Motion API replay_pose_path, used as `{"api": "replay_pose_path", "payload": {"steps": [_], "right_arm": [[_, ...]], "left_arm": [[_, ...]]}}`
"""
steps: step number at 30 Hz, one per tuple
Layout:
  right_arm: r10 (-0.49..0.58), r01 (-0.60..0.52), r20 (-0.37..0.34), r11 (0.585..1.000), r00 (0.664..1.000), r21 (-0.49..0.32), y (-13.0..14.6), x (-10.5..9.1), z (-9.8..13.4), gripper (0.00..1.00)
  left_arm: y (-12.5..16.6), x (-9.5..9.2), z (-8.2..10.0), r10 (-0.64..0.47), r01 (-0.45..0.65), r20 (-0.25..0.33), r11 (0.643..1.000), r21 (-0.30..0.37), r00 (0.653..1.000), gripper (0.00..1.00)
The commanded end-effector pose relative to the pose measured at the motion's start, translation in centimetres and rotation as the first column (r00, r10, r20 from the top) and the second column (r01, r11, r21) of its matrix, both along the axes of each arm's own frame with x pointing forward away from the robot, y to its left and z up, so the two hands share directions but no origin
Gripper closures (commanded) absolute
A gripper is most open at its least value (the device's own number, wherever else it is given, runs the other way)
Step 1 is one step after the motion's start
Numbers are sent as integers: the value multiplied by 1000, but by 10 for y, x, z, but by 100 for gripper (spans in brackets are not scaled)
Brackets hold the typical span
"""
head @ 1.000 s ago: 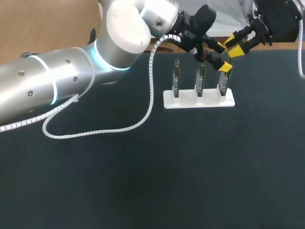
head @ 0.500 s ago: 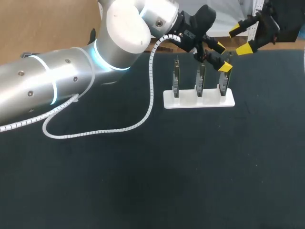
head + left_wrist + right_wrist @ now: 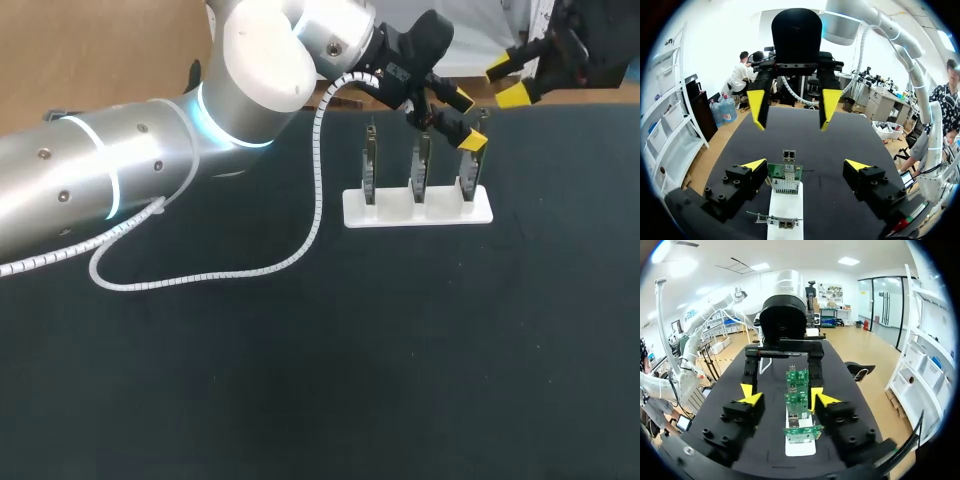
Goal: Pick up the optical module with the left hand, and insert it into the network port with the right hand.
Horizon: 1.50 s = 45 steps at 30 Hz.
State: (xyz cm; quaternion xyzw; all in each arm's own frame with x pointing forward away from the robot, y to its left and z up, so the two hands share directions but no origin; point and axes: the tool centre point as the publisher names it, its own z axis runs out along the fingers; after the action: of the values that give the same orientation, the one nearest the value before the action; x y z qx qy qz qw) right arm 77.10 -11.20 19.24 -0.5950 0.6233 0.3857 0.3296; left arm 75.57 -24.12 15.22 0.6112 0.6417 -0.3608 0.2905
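Observation:
Three upright green circuit boards stand in a row on a white base (image 3: pixel 400 213). My left gripper (image 3: pixel 466 120) is open around the top of the rightmost board (image 3: pixel 468 183), its fingers clear of it on both sides. In the left wrist view that board (image 3: pixel 785 179) stands between the left gripper's (image 3: pixel 805 166) tips, with a silver module (image 3: pixel 788 155) sticking up out of its metal port cage. My right gripper (image 3: pixel 508 80) hangs open and empty beyond the table's far edge, up and to the right of the boards. From the right wrist view, the right gripper (image 3: pixel 786 399) looks along the row of boards (image 3: pixel 798 403).
A white spiral cable (image 3: pixel 200 275) from the left arm lies in a loop on the black table (image 3: pixel 350 380), left of the base. The left arm's thick silver links (image 3: pixel 120 185) reach across the table's left half.
My right gripper has drawn back up and to the right from the rightmost board, and its fingers have spread. The left arm has kept still.

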Motion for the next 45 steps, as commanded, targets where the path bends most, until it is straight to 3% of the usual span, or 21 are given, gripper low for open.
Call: {"api": "replay_pose_path", "payload": {"steps": [1,45], "right_arm": [[-4,4,6,1000,1000,-4,5,-2,-3,100],[6,-8,-37,999,999,-52,6,4,-34,100]], "left_arm": [[0,0,0,0,0,0,1000,1,1000,0],[0,0,0,0,0,0,1000,1,1000,0]]}}
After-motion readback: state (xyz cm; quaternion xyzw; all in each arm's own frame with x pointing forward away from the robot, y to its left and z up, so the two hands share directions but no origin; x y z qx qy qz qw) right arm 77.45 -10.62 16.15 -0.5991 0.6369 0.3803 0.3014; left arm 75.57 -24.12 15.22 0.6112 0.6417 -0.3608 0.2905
